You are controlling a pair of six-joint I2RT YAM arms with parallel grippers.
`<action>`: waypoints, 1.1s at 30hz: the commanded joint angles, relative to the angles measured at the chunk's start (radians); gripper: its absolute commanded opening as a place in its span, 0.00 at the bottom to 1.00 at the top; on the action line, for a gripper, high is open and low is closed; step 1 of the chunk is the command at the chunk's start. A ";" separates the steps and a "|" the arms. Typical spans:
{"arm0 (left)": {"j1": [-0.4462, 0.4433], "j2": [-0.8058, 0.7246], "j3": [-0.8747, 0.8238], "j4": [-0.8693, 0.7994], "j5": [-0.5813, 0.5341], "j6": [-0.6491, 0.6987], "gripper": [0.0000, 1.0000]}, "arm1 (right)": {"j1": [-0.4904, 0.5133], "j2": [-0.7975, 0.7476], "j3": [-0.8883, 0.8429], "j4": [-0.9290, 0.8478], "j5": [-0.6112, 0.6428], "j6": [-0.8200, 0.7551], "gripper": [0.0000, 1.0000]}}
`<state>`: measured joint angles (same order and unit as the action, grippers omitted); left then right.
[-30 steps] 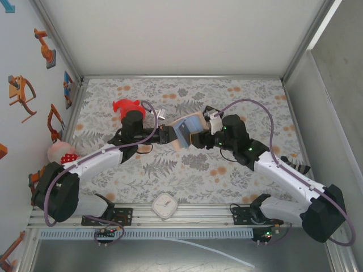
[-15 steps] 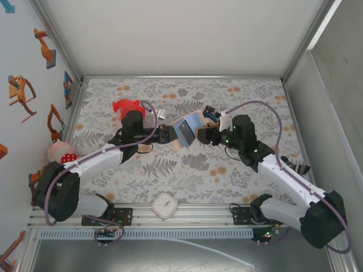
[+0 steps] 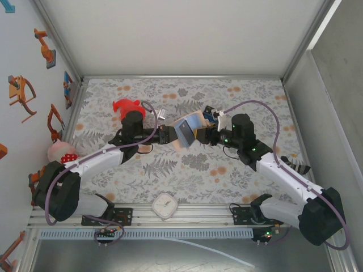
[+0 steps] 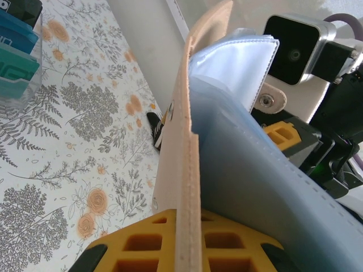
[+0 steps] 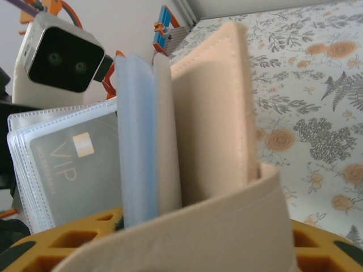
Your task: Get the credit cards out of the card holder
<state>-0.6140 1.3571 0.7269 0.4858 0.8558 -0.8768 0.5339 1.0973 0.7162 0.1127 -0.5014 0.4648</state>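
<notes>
We see a table under a cloth [image 3: 244,93] printed with grey ferns and orange flowers. Beyond the cloth's far edge rises a plain white back wall [image 3: 181,34], framed by aluminium posts [image 3: 57,39] that slant up from the cloth's far corners. Left of the cloth stands a white side wall [image 3: 17,56] carrying orange-and-blue robot-arm stickers [image 3: 21,93]. Right of the cloth stands a dull grey panel [image 3: 334,113]. Along the cloth's near edge runs an aluminium rail [image 3: 210,215], then a white ridged strip [image 3: 187,233], then a grey metal sheet [image 3: 170,258]. The light is bright and even, and we find only soft shadows on the cloth.
</notes>
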 commanded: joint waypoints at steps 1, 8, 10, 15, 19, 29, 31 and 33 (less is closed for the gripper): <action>-0.001 -0.003 -0.002 0.050 0.029 -0.006 0.00 | 0.000 -0.017 -0.008 0.017 0.009 -0.001 0.40; -0.001 0.009 0.001 0.073 0.031 -0.026 0.05 | 0.000 -0.031 -0.005 -0.005 0.040 0.008 0.03; -0.001 0.014 0.002 0.078 0.031 -0.033 0.15 | 0.000 -0.039 -0.004 -0.010 0.054 0.013 0.00; -0.001 0.017 -0.007 0.098 0.031 -0.053 0.44 | 0.000 -0.062 0.001 -0.039 0.118 0.047 0.00; -0.001 0.021 -0.011 0.114 0.031 -0.066 0.56 | 0.000 -0.062 -0.003 -0.031 0.129 0.083 0.00; -0.004 0.036 -0.017 0.166 0.031 -0.091 0.83 | 0.000 -0.057 -0.001 -0.020 0.124 0.110 0.00; -0.005 0.043 -0.011 0.160 0.029 -0.083 0.83 | 0.000 -0.056 0.000 -0.017 0.117 0.121 0.00; -0.007 0.047 -0.005 0.153 0.018 -0.069 0.83 | 0.000 -0.057 -0.003 -0.006 0.110 0.134 0.00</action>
<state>-0.6147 1.3949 0.7166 0.6102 0.8642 -0.9619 0.5350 1.0592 0.7147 0.0605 -0.3878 0.5659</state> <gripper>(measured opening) 0.830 0.074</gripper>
